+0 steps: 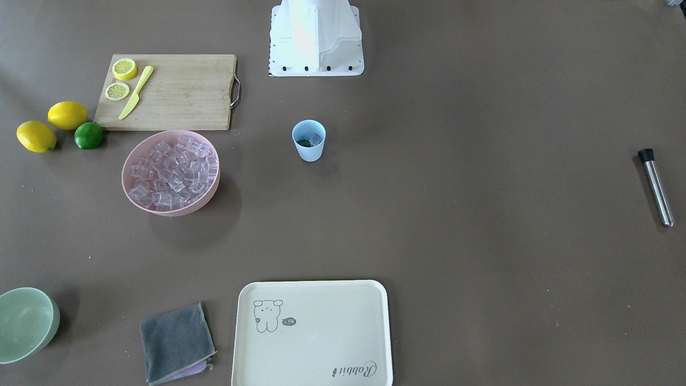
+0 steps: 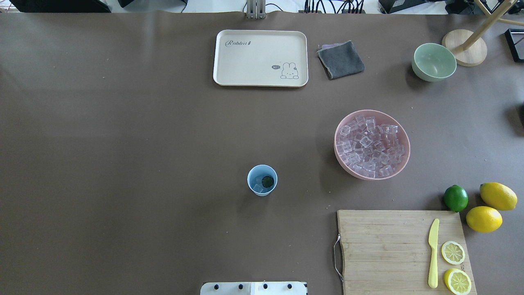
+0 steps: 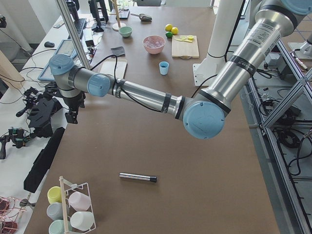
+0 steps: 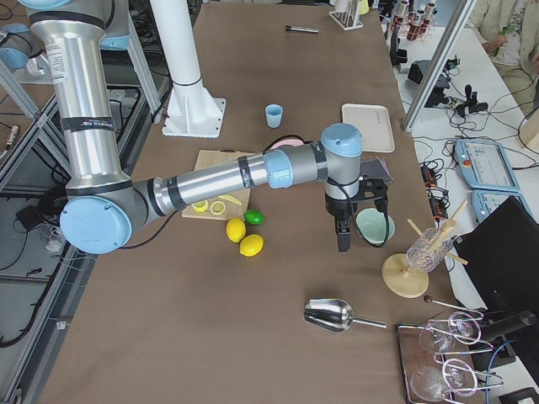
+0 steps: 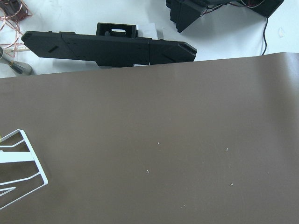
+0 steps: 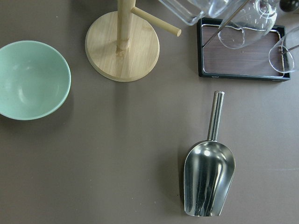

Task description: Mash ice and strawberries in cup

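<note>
Two grippers, shown only from the sides; both parted wide. Left gripper (image 3: 73,116): hangs near the table (image 3: 204,195) edge. Right gripper (image 4: 342,238): hangs just beside the green bowl (image 4: 373,225). Mid-table, well apart from both: cup (image 1: 308,141), upright, holds ice (image 1: 316,139) and a small dark piece (image 2: 267,181). More ice heaped in pink bowl (image 2: 336,143).

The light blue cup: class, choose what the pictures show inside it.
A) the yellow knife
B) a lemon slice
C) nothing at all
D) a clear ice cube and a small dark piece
D: inside the cup a clear ice cube sits beside a small dark piece, while the lemon slices and the knife lie on the cutting board.
</note>
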Controlling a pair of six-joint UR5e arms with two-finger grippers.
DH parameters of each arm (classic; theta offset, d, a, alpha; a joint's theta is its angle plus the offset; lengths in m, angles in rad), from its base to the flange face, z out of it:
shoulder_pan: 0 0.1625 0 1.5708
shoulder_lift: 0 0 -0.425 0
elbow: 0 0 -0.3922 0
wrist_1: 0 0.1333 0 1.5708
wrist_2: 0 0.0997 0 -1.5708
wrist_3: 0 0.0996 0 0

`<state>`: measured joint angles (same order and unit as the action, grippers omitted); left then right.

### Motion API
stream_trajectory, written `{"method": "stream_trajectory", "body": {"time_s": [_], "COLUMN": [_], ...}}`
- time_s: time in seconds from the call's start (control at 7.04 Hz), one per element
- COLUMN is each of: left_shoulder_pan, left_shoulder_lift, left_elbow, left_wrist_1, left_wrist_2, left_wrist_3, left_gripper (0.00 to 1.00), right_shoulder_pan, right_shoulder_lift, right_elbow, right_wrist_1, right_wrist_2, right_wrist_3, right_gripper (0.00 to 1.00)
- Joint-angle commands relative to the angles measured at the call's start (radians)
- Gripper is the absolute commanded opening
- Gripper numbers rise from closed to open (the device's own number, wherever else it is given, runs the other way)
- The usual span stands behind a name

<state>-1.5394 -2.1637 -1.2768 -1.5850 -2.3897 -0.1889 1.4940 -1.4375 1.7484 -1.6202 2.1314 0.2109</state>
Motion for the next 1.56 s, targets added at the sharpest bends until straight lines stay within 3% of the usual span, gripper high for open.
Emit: {"method": "stream_trajectory", "body": {"time_s": [0.0, 0.43, 0.85, 1.42], "left_shoulder_pan": [-0.031, 0.013, 0.016, 0.018], "left_shoulder_lift": [0.002, 0.051, 0.119, 0.143], "left_elbow": [-0.038, -0.016, 0.020, 0.024], "left_wrist_1": [0.059, 0.048, -0.038, -0.047], "left_wrist_2": [-0.050, 0.108, 0.115, 0.113], "left_wrist_3": [0.003, 0.005, -0.033, -0.032], "left_gripper": [0.99, 0.99, 0.99, 0.99], "right_shoulder_pan": [0.012, 0.058, 0.061, 0.061], "right_shoulder_lift": [-0.001, 0.000, 0.006, 0.003], "right_elbow": [0.002, 0.022, -0.015, -0.015], "right_wrist_1": [-0.001, 0.000, 0.000, 0.002], "right_wrist_2": [0.002, 0.047, 0.038, 0.047], "right_wrist_3": [-0.030, -0.033, -0.021, -0.027], "right_gripper": [1.00, 1.00, 1.00, 1.00]}}
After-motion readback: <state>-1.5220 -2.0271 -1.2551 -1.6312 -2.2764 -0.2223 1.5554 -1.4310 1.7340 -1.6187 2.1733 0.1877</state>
